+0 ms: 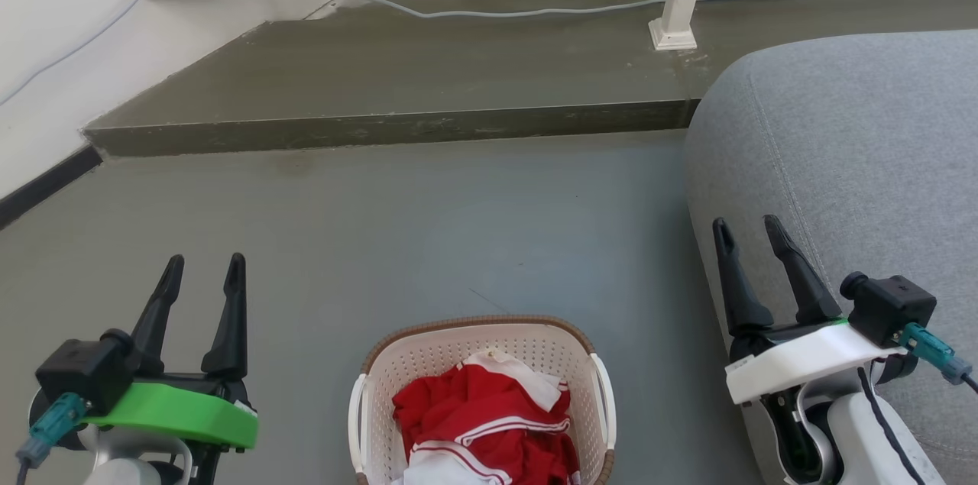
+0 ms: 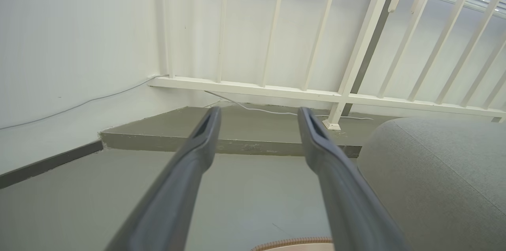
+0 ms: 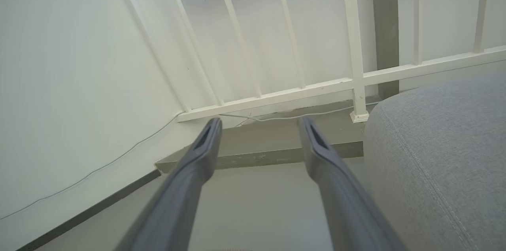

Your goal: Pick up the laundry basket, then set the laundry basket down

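Observation:
The laundry basket [image 1: 428, 351], cream-white perforated plastic with a brown woven rim and white side handles, stands on the grey floor at the bottom middle of the head view, holding red-and-white clothes [image 1: 481, 416]. A sliver of its brown rim [image 2: 292, 242] shows at the bottom edge of the left wrist view. My left gripper [image 1: 205, 265] hovers open to the basket's left, apart from it, fingers empty. Over at the basket's right, my right gripper [image 1: 747, 227] is open too, beside the grey sofa. Both wrist views look along open fingers [image 2: 205, 132] [image 3: 207, 140] toward the railing.
A grey sofa [image 1: 856, 156] fills the right side, close to my right arm. A raised concrete step [image 1: 397, 126] runs across ahead, with a white railing [image 1: 672, 11] and a grey cable [image 1: 535, 11] on it. A white wall [image 1: 46, 50] stands at the left.

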Controlling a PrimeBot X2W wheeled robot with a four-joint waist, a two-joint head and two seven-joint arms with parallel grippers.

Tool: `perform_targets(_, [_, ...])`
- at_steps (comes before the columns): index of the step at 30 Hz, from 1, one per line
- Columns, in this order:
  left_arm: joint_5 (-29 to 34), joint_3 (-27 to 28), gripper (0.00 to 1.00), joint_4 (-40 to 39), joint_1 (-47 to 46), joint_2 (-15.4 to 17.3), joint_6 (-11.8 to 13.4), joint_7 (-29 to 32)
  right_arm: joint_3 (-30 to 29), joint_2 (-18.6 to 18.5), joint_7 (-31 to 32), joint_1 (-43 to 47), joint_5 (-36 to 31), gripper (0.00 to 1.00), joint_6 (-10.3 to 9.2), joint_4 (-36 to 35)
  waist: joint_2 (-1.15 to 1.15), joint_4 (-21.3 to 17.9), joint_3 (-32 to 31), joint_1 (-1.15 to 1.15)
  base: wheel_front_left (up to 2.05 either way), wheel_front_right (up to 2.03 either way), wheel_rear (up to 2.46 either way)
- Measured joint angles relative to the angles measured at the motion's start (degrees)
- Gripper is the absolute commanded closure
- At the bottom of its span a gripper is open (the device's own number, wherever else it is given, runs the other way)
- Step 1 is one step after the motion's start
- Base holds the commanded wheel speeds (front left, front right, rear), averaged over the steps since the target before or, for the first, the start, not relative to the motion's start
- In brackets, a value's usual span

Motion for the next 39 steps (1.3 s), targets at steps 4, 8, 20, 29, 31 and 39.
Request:
perform_targets(4, [2.72, -0.53, 0.00, -0.46, 0.00, 0.36, -0.05, -0.73, 0.40, 0.13, -0.79, 0.00, -3.20, 0.00, -0.01, -0.54, 0.00, -0.02, 0.13, 0.00, 0.00, 0.00, 0.00])
perform_targets(8, [5.72, -0.76, 0.00, -1.20, 0.00, 0.80, -0.05, -1.53, 0.89, 0.18, -1.63, -0.01, -6.49, 0.00, -0.01, -0.90, 0.00, -0.03, 0.24, 0.00, 0.00, 0.00, 0.00])
perform_targets(20, [5.93, -0.75, 0.00, -1.44, 0.00, 0.94, -0.05, -1.70, 0.31, 0.56, -1.80, -0.02, -7.98, 0.00, -0.41, -0.88, 0.00, -0.04, 0.18, 0.00, 0.00, 0.00, 0.00])
perform_targets(29, [5.93, -0.73, 0.00, -1.40, 0.03, 0.93, -0.05, -1.70, -0.14, 0.74, -1.80, -0.01, -8.11, 0.00, -0.41, -0.38, 0.00, -0.22, 0.18, 0.00, 0.00, 0.00, 0.00])
perform_targets(31, [5.92, -0.66, 0.00, -1.43, 0.04, 0.94, -0.05, -1.70, -0.13, 0.76, -1.80, 0.00, -8.18, 0.00, -0.41, -0.37, 0.00, -0.32, 0.44, 0.00, 0.00, 0.00, 0.00])
perform_targets(39, [5.69, -0.70, 0.00, -1.68, 0.05, 1.35, -0.05, -1.70, -0.12, 0.90, -1.80, 0.00, -8.55, 0.00, -0.41, -0.34, 0.00, -0.90, 2.33, 0.00, 0.00, 0.00, 0.00])
